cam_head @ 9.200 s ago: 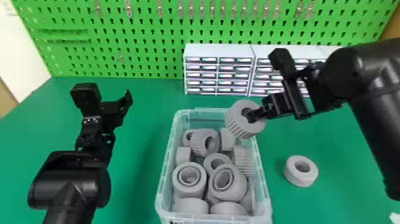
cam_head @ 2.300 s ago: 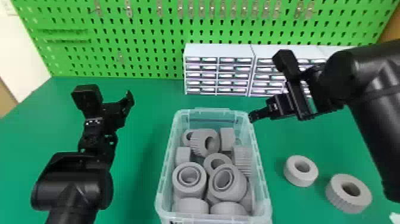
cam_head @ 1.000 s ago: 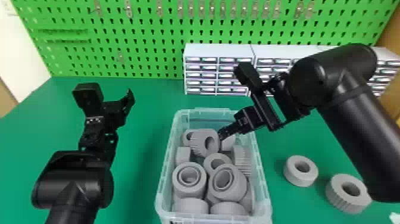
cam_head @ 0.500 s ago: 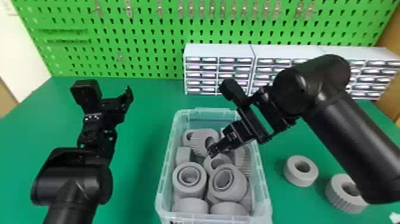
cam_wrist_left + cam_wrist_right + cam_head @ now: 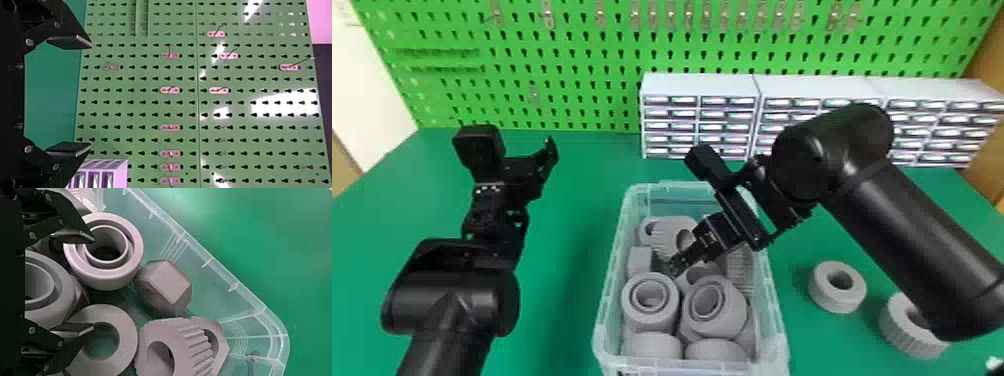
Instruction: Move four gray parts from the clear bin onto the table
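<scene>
Bin (image 5: pixel 613 272): holding gray parts (image 5: pixel 667 318)
Right tool (image 5: pixel 676 266): hovering over them, fingers spread
Left tool (image 5: pixel 524 169): gaping above tabletop (image 5: pixel 562 235)
Tabletop: carrying two

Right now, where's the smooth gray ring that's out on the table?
Head view: the smooth gray ring lies on the green table, just right of the clear bin, between it and the toothed gray ring.
</scene>
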You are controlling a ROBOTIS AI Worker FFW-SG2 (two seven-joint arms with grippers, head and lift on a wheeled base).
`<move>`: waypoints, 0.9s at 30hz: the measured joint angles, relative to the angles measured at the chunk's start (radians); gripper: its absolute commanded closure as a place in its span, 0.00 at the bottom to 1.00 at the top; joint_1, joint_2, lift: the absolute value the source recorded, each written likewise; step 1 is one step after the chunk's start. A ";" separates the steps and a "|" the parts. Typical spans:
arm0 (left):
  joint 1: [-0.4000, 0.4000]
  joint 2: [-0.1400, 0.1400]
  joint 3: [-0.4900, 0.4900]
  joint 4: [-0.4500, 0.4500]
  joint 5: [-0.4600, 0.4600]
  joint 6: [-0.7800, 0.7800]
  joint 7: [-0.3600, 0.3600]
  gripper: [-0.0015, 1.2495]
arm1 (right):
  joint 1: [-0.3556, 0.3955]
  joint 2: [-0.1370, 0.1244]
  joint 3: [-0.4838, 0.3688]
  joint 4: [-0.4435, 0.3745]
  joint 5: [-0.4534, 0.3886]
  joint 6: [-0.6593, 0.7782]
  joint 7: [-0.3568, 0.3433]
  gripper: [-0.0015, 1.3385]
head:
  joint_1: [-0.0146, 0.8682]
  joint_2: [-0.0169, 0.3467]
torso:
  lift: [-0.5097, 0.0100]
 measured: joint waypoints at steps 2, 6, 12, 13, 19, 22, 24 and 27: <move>-0.002 0.000 -0.002 0.000 -0.001 0.000 0.000 0.28 | -0.003 0.001 0.009 0.008 -0.002 -0.010 0.013 0.36 | 0.80 0.24 | 0.88; -0.007 0.004 -0.007 0.000 -0.008 0.000 0.000 0.28 | -0.011 0.004 0.042 0.040 0.001 -0.058 0.086 0.35 | 0.80 0.24 | 0.88; -0.011 0.011 -0.017 0.000 -0.010 0.000 0.008 0.28 | -0.023 0.017 0.101 0.098 0.055 -0.135 0.186 0.35 | 0.80 0.24 | 0.88; -0.011 0.011 -0.017 0.000 -0.010 0.000 0.008 0.28 | -0.024 0.019 0.108 0.106 0.060 -0.143 0.190 0.35 | 0.80 0.24 | 0.88; -0.016 0.015 -0.023 0.000 -0.010 0.000 0.009 0.28 | -0.033 0.026 0.138 0.143 0.076 -0.163 0.191 0.35 | 0.80 0.24 | 0.88; -0.019 0.016 -0.027 0.000 -0.010 0.000 0.009 0.28 | -0.034 0.028 0.142 0.153 0.080 -0.167 0.191 0.35 | 0.80 0.24 | 0.88; -0.020 0.016 -0.028 0.000 -0.010 0.000 0.010 0.28 | -0.036 0.030 0.144 0.158 0.082 -0.170 0.191 0.35 | 0.80 0.24 | 0.88; -0.022 0.017 -0.029 0.000 -0.010 0.000 0.011 0.28 | -0.040 0.034 0.149 0.163 0.085 -0.174 0.191 0.36 | 0.80 0.24 | 0.88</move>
